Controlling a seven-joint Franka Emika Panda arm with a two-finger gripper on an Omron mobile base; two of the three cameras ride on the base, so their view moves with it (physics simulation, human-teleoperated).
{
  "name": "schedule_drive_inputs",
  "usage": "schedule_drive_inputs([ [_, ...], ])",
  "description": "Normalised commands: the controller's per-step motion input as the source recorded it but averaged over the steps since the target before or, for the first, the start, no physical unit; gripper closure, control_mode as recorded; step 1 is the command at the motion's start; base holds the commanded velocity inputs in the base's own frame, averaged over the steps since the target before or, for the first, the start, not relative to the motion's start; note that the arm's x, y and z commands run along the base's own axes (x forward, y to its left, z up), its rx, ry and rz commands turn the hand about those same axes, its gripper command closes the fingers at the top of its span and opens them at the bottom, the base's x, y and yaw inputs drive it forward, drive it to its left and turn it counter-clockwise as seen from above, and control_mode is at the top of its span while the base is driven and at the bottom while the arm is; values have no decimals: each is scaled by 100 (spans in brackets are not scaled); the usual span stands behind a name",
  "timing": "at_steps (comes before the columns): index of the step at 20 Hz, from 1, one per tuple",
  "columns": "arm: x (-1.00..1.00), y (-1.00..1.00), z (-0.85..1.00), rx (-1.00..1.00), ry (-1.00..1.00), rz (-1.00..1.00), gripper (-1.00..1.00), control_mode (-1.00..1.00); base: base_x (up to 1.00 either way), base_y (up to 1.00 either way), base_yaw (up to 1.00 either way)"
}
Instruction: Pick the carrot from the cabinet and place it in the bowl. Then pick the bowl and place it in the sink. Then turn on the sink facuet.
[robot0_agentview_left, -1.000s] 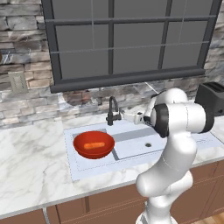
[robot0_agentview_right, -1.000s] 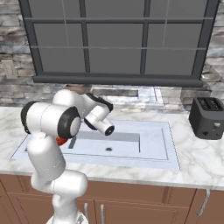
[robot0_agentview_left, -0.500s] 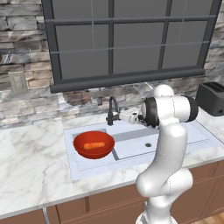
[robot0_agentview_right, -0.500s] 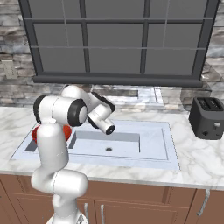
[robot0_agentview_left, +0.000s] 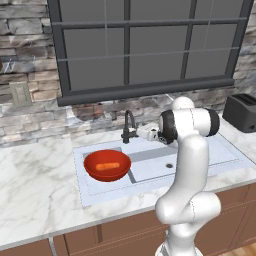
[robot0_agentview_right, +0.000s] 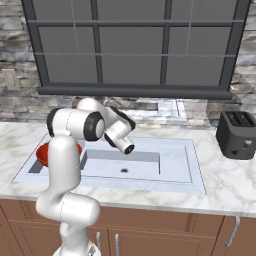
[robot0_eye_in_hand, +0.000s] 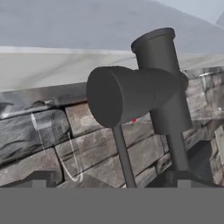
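The claw (robot0_agentview_left: 134, 132) stands with its fingers spread apart and grips nothing, reached out level to the base of the black faucet (robot0_agentview_left: 128, 126), just beside its small side lever; in the hand view the faucet (robot0_eye_in_hand: 148, 87) looms close, its stubby dark lever body jutting toward the camera in front of the upright post, with the stone wall (robot0_eye_in_hand: 52, 144) behind. The faucet rises at the back rim of the pale sink (robot0_agentview_left: 200, 155), which is set into the marble worktop (robot0_agentview_left: 35, 175). In the left basin sits the red bowl (robot0_agentview_left: 107, 165), upright, and the orange carrot (robot0_agentview_left: 107, 166) lies flat inside it. A black toaster (robot0_agentview_left: 243, 112) stands on the worktop, well apart to the right
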Motion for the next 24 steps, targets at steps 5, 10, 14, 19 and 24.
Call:
schedule_drive_inputs([
  [5,15,0,1,2,0,-5,-100,-100,0,0,0],
  [10,10,0,0,0,0,-6,-100,-100,0,0,0],
  [14,1,1,6,0,0,-8,-100,-100,0,0,0],
  [19,0,0,12,1,4,-7,100,-100,0,0,0],
  [24,9,-15,4,0,4,-8,100,-100,0,0,0],
])
